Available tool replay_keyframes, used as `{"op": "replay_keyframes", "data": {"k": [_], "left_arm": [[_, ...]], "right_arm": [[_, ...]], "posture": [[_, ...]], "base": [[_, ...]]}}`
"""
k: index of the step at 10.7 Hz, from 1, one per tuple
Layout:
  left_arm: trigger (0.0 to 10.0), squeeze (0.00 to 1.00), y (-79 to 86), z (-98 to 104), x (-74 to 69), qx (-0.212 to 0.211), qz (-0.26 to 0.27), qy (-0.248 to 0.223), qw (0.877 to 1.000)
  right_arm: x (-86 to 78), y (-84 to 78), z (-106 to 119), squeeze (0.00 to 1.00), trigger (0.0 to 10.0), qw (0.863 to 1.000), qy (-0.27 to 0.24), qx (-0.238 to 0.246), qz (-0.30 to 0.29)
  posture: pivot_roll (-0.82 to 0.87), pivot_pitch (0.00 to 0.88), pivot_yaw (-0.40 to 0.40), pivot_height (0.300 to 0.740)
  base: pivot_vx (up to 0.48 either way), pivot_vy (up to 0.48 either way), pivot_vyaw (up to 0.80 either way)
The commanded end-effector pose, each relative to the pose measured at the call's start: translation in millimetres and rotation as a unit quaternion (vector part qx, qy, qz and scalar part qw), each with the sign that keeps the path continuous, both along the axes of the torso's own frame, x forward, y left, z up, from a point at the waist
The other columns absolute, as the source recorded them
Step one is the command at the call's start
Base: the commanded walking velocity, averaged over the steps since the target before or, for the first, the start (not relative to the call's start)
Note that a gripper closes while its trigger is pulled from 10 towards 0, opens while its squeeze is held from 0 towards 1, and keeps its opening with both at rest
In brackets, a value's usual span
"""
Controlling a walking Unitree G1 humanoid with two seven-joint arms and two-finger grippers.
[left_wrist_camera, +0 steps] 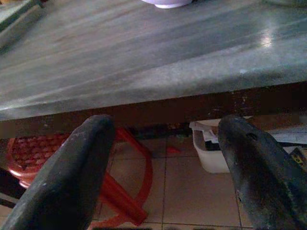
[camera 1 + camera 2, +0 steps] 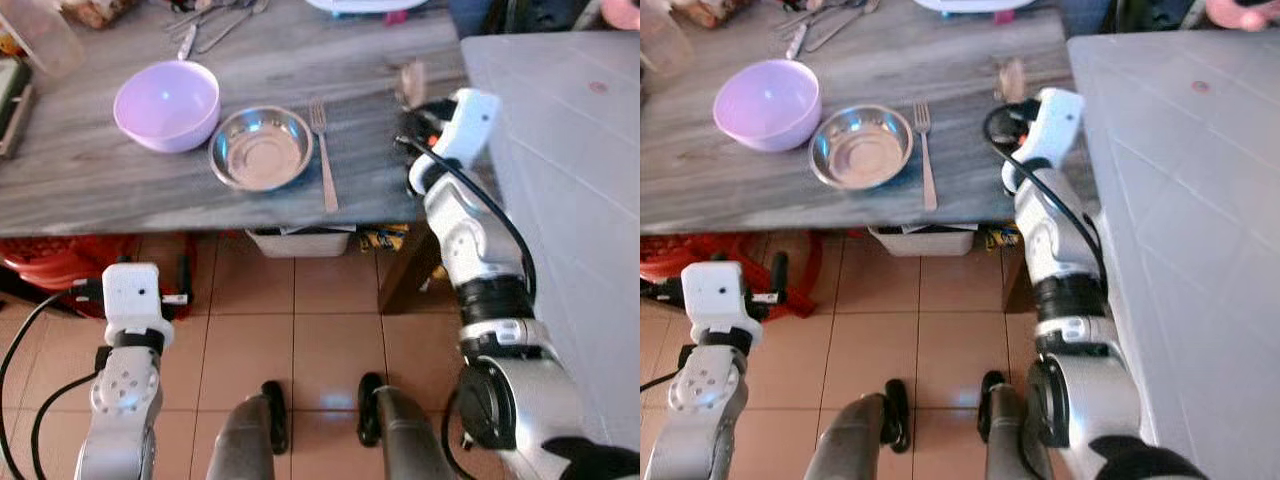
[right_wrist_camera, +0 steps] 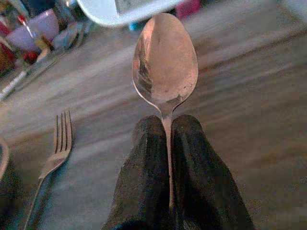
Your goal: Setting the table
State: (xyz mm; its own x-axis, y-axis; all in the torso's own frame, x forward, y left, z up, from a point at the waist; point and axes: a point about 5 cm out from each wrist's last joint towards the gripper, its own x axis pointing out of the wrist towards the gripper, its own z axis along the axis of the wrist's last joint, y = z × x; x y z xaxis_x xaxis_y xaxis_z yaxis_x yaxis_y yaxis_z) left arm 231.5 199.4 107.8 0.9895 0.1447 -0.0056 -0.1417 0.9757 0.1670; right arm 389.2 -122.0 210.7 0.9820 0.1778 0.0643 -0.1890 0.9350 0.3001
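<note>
On the grey wooden table (image 2: 90, 190) a lilac bowl (image 2: 166, 104) sits next to a steel bowl (image 2: 261, 148), with a fork (image 2: 324, 150) lying just right of the steel bowl. My right gripper (image 3: 168, 129) is shut on a spoon (image 3: 165, 62), held over the table's right end, to the right of the fork (image 3: 55, 148); the spoon's bowl (image 2: 411, 80) sticks out past the fingers. My left gripper (image 1: 163, 158) is open and holds nothing, low in front of the table's near edge, with the floor below it.
Loose cutlery (image 2: 215, 20) and a white object with a grey panel lie at the table's far side. A grey plastic table (image 2: 570, 180) stands at the right. Under the wooden table are a red stool (image 2: 60, 262) and a white tub (image 2: 300, 240).
</note>
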Motion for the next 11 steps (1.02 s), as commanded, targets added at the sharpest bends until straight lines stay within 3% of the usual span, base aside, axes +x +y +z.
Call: {"op": "replay_keyframes", "data": {"k": [1,3,7,11], "left_arm": [[10.0,0.00,1.6,-3,-4.1,0.001,0.005,0.011,1.000],[10.0,0.00,-0.9,-4,-4.6,-0.004,0.003,0.013,1.000],[10.0,0.00,4.8,-4,-3.9,0.007,0.025,0.012,1.000],[10.0,0.00,1.4,-5,-3.8,0.000,0.016,0.016,1.000]], "right_arm": [[0.0,7.4,-3,0.00,10.0,1.000,0.012,0.006,0.018],[-2.3,27.5,-10,0.00,10.0,0.997,0.043,0.019,0.057],[-15.8,48.3,-17,0.00,10.0,0.993,0.067,0.026,0.098],[-16.2,39.2,-26,0.00,10.0,0.993,0.098,0.000,0.068]], "posture": [[0.03,0.312,0.053,0.740],[0.03,0.309,0.045,0.740],[0.02,0.306,0.037,0.740],[0.02,0.309,0.038,0.740]], "base": [[0.000,0.000,0.00],[0.000,0.000,0.00],[0.000,0.000,0.00],[0.000,0.000,0.00]]}}
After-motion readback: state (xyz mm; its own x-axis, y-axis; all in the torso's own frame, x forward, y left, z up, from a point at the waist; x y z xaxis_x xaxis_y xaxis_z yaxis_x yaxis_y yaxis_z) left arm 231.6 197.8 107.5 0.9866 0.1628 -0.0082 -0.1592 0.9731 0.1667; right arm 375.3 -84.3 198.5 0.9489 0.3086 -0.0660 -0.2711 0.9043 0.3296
